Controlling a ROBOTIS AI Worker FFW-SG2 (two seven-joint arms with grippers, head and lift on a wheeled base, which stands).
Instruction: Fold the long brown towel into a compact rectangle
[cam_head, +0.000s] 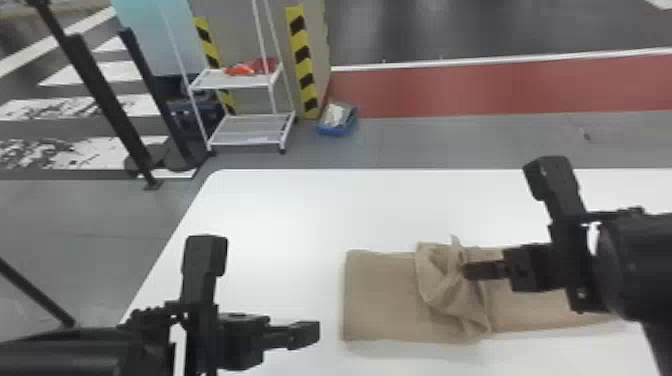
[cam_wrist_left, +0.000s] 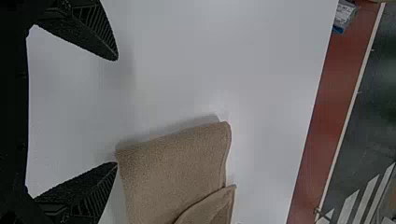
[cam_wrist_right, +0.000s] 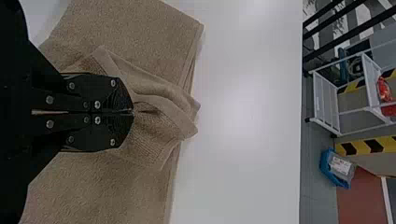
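On a white table (cam_head: 280, 215), toward four o'clock in the head view, a long brown towel (cam_head: 380, 295) lies flat except for a bunched fold (cam_wrist_right: 164, 114), which the right gripper (cam_wrist_right: 133, 112), fingers closed, appears to pinch, the bite itself partly hidden. The left gripper (cam_wrist_left: 115, 111) hovers open toward eight o'clock of the towel. Lifted by so small a pinch, the layer could twist; its nine o'clock end, unpinned, could slide.
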